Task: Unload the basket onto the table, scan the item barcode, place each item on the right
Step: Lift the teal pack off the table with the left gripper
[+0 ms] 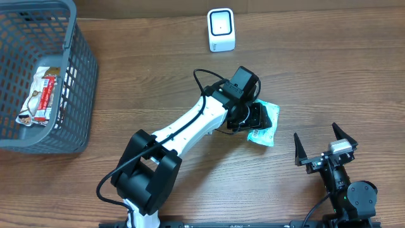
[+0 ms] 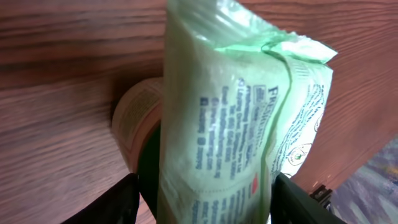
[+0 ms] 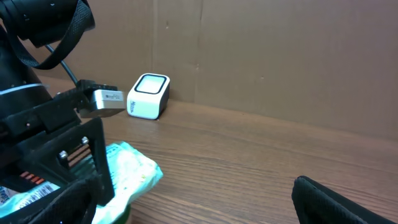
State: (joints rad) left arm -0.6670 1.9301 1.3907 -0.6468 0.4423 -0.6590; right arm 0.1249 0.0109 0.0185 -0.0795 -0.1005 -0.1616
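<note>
**Left end effector closed on green packet, mid-table**

- Left end effector [image 1: 253, 118]: both fingers [image 2: 118, 202] sit against the flanks of the packet [image 2: 217, 112], which fills the gap between them. I read that as a grip.
- Packet, from the left wrist camera: soft pale-green plastic, crinkled, with a heat-sealed seam along the top and a fold line down the face. There are blocks of small dark blue print, a red mark low down and green line drawings on the whiter right-hand panel. I can't make out a barcode on the side I see.
- A tan rounded shape [image 2: 134, 115] shows behind the packet's left edge, too blurred to identify.
- Overhead: the packet is held above the table [image 1: 316, 69] near the middle, partly under the left wrist, with its lower corner sticking out.
- White scanner [image 1: 221, 30] stands at the far edge, well apart from the packet.
- Right end effector [image 1: 321, 140]: jaws spread wide, holding nothing, near the table's front right.
- Grey basket [image 1: 76, 95] sits far left, with a red-and-white snack wrapper [image 1: 41, 95] inside.
</note>
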